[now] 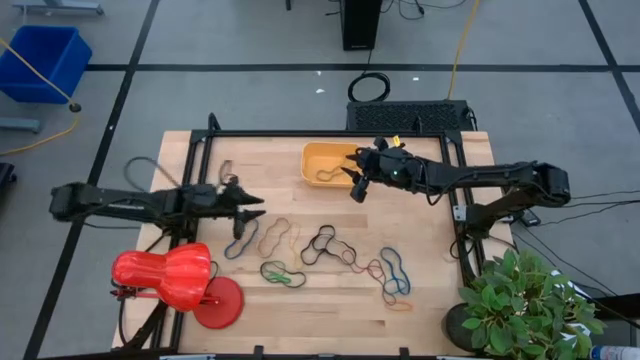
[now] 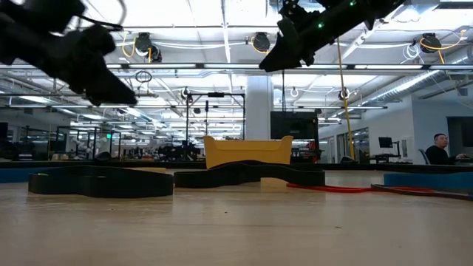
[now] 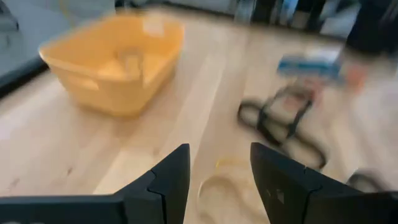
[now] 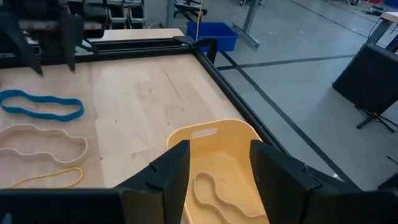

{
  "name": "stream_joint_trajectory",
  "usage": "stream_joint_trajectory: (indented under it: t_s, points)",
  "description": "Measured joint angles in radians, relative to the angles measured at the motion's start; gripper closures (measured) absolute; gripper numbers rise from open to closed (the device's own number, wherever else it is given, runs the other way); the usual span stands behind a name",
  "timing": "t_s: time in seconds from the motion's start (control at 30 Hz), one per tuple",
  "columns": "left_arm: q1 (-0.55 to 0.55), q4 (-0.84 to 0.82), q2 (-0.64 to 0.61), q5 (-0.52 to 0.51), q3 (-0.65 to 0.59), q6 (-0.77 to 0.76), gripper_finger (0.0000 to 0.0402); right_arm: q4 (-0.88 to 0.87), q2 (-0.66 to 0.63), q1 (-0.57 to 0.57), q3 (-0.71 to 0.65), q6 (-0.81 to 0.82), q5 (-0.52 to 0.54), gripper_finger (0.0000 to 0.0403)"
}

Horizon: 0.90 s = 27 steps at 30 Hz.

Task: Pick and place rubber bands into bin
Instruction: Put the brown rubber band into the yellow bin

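Two slim black jointed arms, trailing black cables, blunt dark fingers (image 4: 169,177), green indicator light

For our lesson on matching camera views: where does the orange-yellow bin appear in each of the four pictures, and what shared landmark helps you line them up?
High view: the bin sits at the table's far edge, centre.
Low view: centre, beyond the dark bands.
Left wrist view: upper left, tan band inside.
Right wrist view: bottom centre, between that arm's own fingers.
Shared landmark: the right gripper hovers over the bin, fingers open.
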Motion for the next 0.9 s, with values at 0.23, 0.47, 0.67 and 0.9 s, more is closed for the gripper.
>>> stream_joint_trajectory:
  t_s: [0.23,0.47,0.67,0.9]
  points:
    - [0.0,-0.054,0.382,-0.008,0.165,0.126,0.0227,0.0,0.004,0.0,0.0,0.0,0.0,0.0238]
    - [0.01,-0.053,0.639,-0.001,0.259,0.119,0.0227,-0.011,0.004,0.0,0.0,0.019,0.0,0.0239]
    - [0.025,-0.056,0.762,-0.001,0.288,0.086,0.0227,-0.031,0.004,0.0,0.0,0.019,-0.001,0.0238]
    - [0.037,-0.058,0.792,0.02,0.291,0.08,0.0238,-0.046,0.004,0.0,0.0,0.02,-0.001,0.024]
